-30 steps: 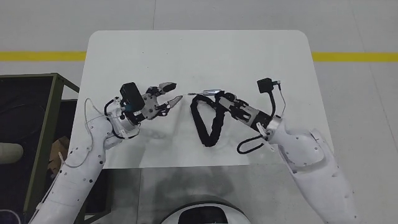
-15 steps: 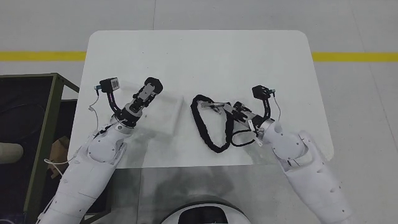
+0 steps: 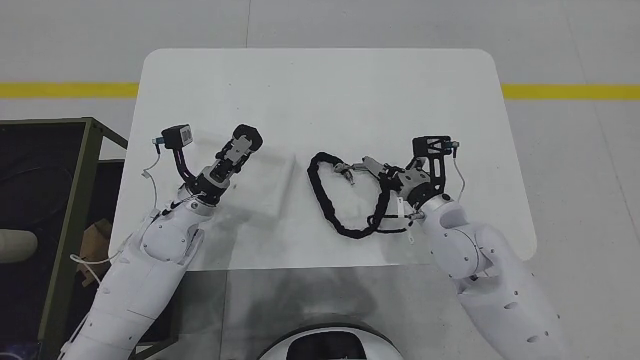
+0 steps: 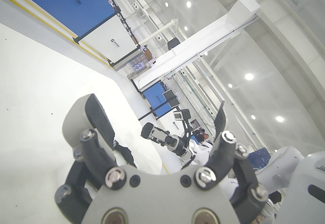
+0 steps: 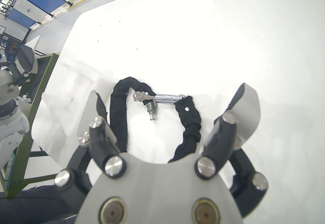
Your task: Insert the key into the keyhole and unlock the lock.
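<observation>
White bench [image 3: 330,90], rounded corners, takes up most of the top view. A dark cart with a green frame [image 3: 60,190] stands off its edge on the robot's left. A yellow floor line [image 3: 60,89] runs behind it.

Chain lock [image 3: 325,200] lies on the bench just right of centre, nearer the robot's edge. It is a chain in a black fabric sleeve, bunched and wrinkled, curled into an open loop. Both sleeve ends come round to meet at the metal parts, on the side away from the robot.

Right claw [image 5: 170,94] is over the loop, spread wide and gripping nothing. The two runs of sleeve show between its fingers in its wrist view. One run shows right beside a finger there; can't tell if they touch.

Left claw [image 4: 156,103] is also spread wide and empty. It is raised off the bench and tipped upward, well apart from the chain on the robot's left side [image 3: 243,140].

Lock barrel [image 5: 165,96] is a shiny silver cylinder lying flat, fixed to one sleeve end, which has a small rivet by it.

A short silver pin [image 5: 153,110] with a stepped tip sticks out sideways from the barrel near its free end. Can't tell if it is seated or loose.

Key [image 5: 139,96] is small, silver, with a round head. It sits at the barrel's free end, in line with it, and the blade is hidden.
</observation>
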